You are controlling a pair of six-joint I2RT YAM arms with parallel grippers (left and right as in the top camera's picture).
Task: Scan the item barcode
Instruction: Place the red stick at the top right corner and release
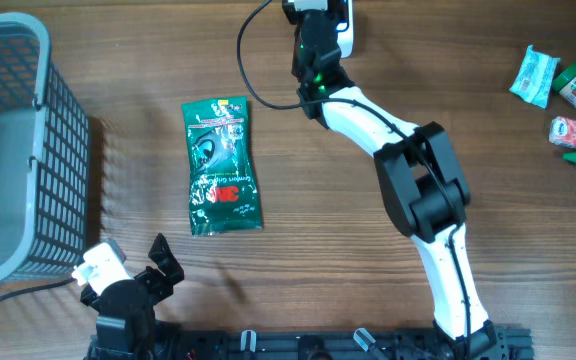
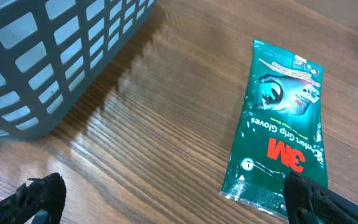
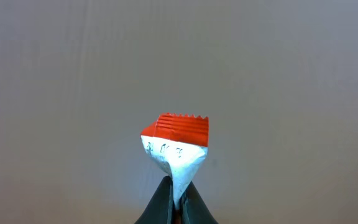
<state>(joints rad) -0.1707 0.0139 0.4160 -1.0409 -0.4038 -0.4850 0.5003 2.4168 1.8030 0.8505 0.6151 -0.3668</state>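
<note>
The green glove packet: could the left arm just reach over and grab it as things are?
Probably yes. The left gripper is open and close to the green glove packet, with only bare table between them; the basket stands off to the side.

The item is a small sachet (image 3: 176, 146) — white body with a bit of tiny dark print, and a red crimped strip with a zigzag edge across its far end. It's pinched by its narrow bottom corner right between the closed jaws of the right gripper (image 3: 178, 198) and sticks straight out past the tips. The red end sits a little skewed, and the body looks slightly puffed and creased. From the overhead view I can't make it out.
</note>
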